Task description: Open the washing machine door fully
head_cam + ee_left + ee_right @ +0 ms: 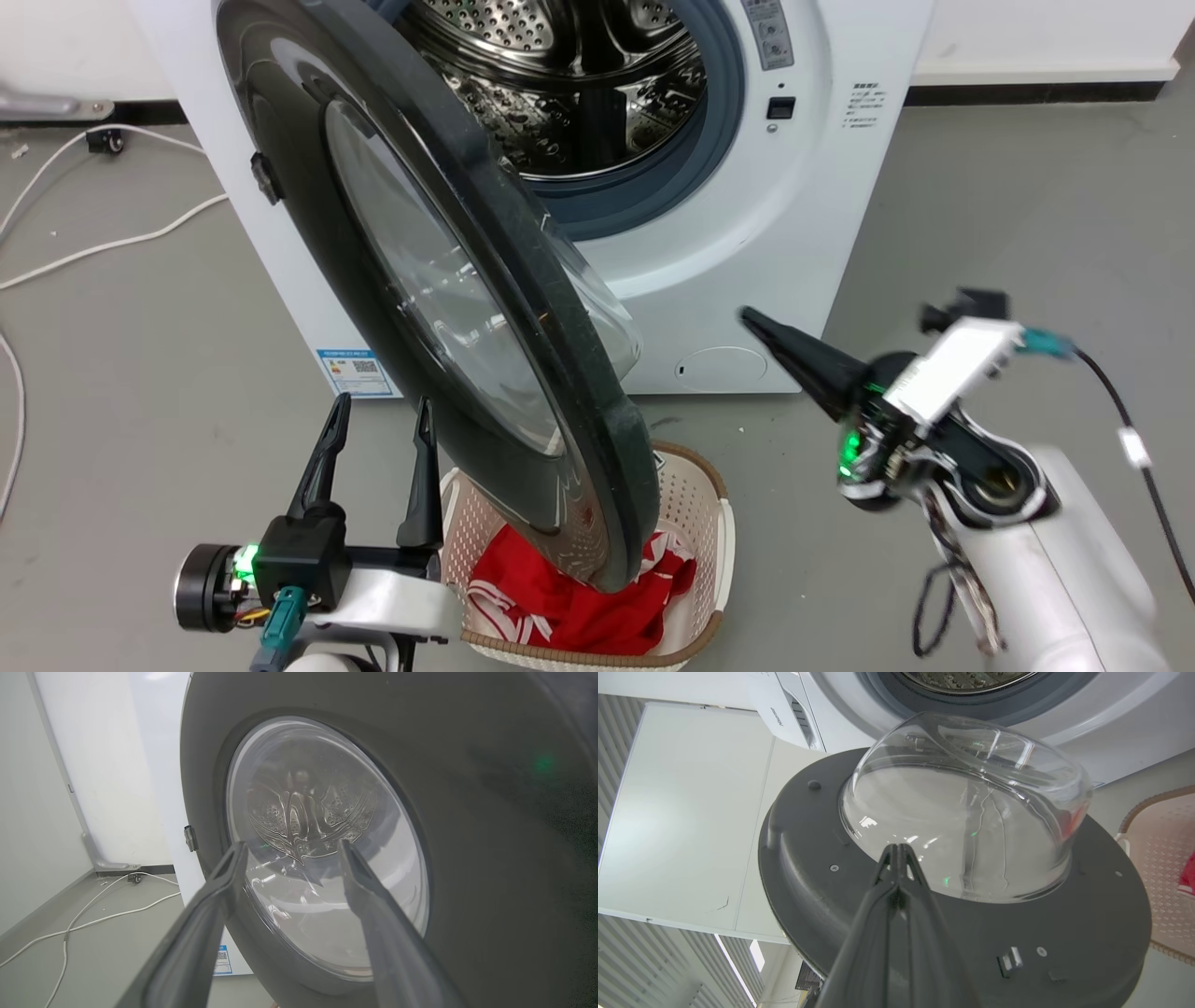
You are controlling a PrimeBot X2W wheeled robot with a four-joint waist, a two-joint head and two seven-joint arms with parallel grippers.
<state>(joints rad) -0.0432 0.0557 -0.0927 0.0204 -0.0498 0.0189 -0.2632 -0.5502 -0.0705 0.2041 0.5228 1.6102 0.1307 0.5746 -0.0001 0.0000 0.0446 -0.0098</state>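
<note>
We find the washing machine door (pixel 448 308) swung well out from the washing machine (pixel 747 243), hinged at the left side of the head view, with the steel drum (pixel 569 84) and its grey gasket exposed behind it. The door stands at an angle to the white front panel, and in the head view its lower rim overlaps a beige laundry basket (pixel 714 523) holding red cloth (pixel 579 607). The left gripper (pixel 383 411) sits on the outer side of the door with its two fingers spread apart and nothing between them. In the left wrist view the fingers point at the glass window, and we cannot tell whether they touch the door. The right gripper (pixel 752 320) sits on the inner side with its fingers pressed together and nothing clamped. In the right wrist view its tip points at the base of the bulging glass bowl (pixel 966 812), and in the head view it is apart from the door. A blue label (pixel 358 371) and a round cap (pixel 719 367) mark the lower front panel. A white cable (pixel 103 247) lies on the grey floor to the left.
</note>
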